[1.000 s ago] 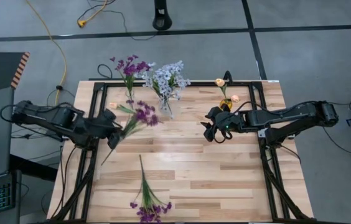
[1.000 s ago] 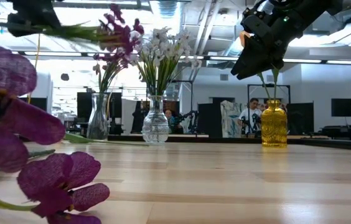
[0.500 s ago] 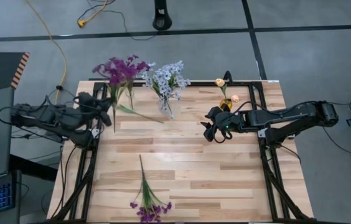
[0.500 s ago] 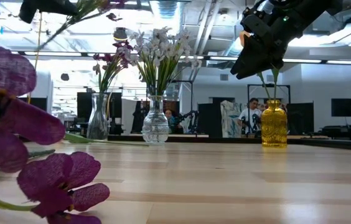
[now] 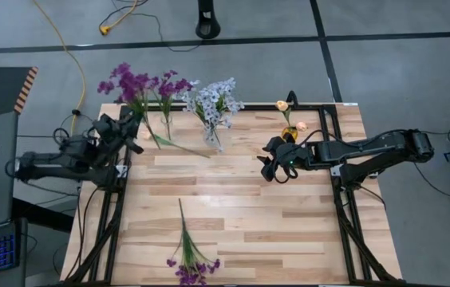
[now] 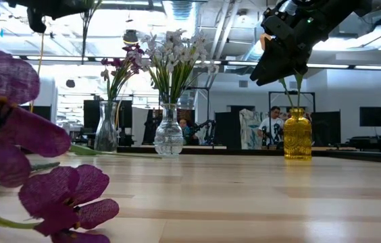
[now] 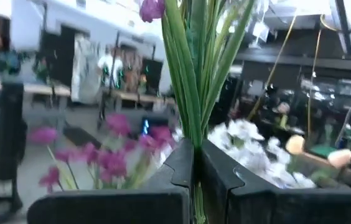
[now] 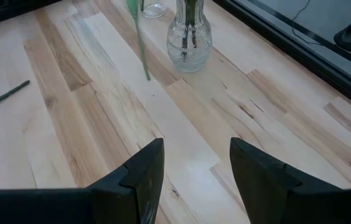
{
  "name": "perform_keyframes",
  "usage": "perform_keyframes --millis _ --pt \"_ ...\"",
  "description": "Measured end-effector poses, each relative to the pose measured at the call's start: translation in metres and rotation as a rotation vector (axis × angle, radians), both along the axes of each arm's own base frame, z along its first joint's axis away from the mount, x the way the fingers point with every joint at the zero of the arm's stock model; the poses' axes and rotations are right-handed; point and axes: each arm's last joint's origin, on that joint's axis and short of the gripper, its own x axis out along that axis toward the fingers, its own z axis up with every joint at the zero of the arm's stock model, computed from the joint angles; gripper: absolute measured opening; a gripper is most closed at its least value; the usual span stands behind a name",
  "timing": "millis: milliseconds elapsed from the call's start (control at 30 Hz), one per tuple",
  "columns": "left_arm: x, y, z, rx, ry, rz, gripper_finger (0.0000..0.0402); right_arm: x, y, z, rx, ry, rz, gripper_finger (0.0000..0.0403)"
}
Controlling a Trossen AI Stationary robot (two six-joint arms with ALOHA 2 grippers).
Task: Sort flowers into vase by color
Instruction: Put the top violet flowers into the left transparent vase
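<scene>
Gripping a purple sprig [image 5: 132, 96] by its stems, my left gripper [image 5: 129, 127] is clamped tight at the table's [image 5: 241, 199] far left, blooms above the far-left vase [image 6: 107, 128]. My right gripper [image 5: 266, 167] hovers empty, fingers spread, near the yellow vase [image 6: 297, 133]. Another purple sprig [image 5: 188, 255] lies on the near edge.

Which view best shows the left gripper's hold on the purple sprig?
The left wrist view: the left gripper is shut on the purple sprig's green stems. The high view shows its blooms and stems beyond the arm; the low view only a hanging stem.
</scene>
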Motion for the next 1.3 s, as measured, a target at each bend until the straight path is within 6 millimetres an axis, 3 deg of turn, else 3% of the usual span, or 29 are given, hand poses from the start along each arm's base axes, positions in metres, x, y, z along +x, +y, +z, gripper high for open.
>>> perform_keyframes --millis 167,533,933,1300 --pt "-0.006 0.013 -0.008 0.068 -0.014 0.082 0.0000 0.000 0.000 0.000 0.000 -0.005 -0.001 0.0209" --pt "0.002 0.049 -0.019 0.127 0.091 0.054 0.0000 0.000 0.000 0.000 -0.001 -0.007 -0.002 0.0209" --pt "-0.004 0.090 -0.022 0.122 0.100 0.024 0.0000 0.000 0.000 0.001 -0.001 -0.008 -0.002 0.0209" --pt "-0.001 0.108 -0.043 0.209 0.060 0.052 0.0000 0.000 0.000 0.001 -0.001 -0.008 -0.003 0.0209"
